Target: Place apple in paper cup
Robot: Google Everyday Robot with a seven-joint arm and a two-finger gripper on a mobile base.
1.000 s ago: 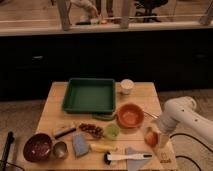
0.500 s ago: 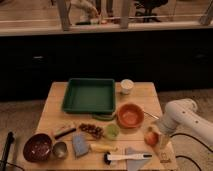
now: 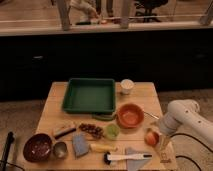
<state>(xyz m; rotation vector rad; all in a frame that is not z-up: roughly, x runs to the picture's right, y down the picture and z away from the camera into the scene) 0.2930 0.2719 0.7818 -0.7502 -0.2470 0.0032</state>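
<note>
Camera view, looking down on a pale wooden bench (image 3: pixel 55 107) from its near edge. A single white arm (image 3: pixel 182 112) comes in from the right. Its gripper (image 3: pixel 159 136) sits low near the bench's right near corner, hard against the small round red-orange apple (image 3: pixel 151 137).

- Apple: immediately left of the gripper, touching it or nearly so, down at bench level as far as can be judged.
- Grip: the gripper is open, not clamped on the apple, only set beside it.
- Target: small white cylindrical paper cup (image 3: pixel 127 86), upright, mouth up, at the far edge of the bench. From the gripper it lies toward the far side and somewhat left, well apart.
- Between the two: round orange bowl (image 3: pixel 131 115), nearer the gripper than the cup.
- The cup stands just right of the far right corner of the rectangular green plastic tray (image 3: pixel 90 95).
- Small green cup (image 3: pixel 112 131): left of the gripper, beyond the apple, off the carry line. Not the target.

Judgement: the apple is round, so there is no long axis to mind; the bearing is what counts. The carry line runs diagonally, far and left, passing over the orange bowl. The apple would need height to clear the bowl's rim and then the cup's rim, and should come down from straight above. The cup mouth looks barely apple-wide, so there is little tolerance. A light cup may tip if the apple lands off centre.
</note>
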